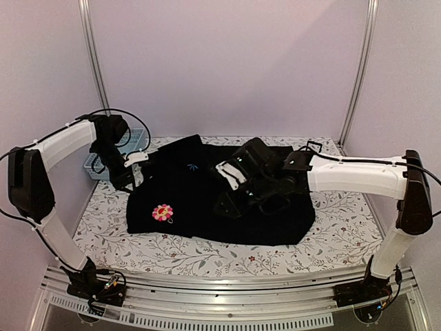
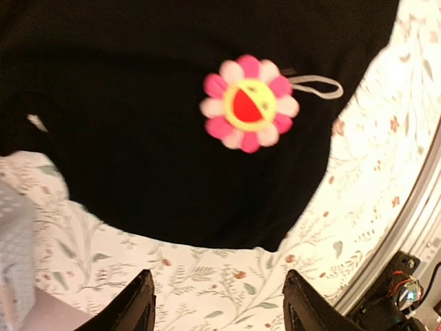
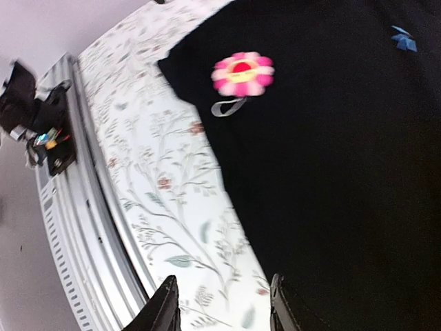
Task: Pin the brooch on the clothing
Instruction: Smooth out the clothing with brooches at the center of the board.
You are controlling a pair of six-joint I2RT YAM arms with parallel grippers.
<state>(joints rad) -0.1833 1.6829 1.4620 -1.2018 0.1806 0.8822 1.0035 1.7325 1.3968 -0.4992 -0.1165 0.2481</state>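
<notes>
Left tool (image 2: 220,307) hung with its jaws spread and nothing between them, over the flowered table (image 1: 207,258) at the left edge of the clothing (image 1: 207,210), with a blue basket (image 1: 96,164) just behind it. To its right the brooch (image 2: 249,103) lay face up on the black fabric, near the front left hem, with a pale loop (image 2: 320,84) sticking out from one side. Whether its pin was through the cloth could not be told from above.

It looked light and plush, so the petals would likely squash under a hard squeeze. The firmer round centre, or the rim taken from both sides, seemed the safer place to hold it. The clothing was soft and limp and would probably bunch and drag if pushed, so it would want holding down beside the brooch.

Farther right, a small blue emblem (image 1: 192,166) marked the chest. Over the middle of the shirt the right tool (image 3: 222,307) had its jaws parted too, gripping nothing, well apart from the brooch.
</notes>
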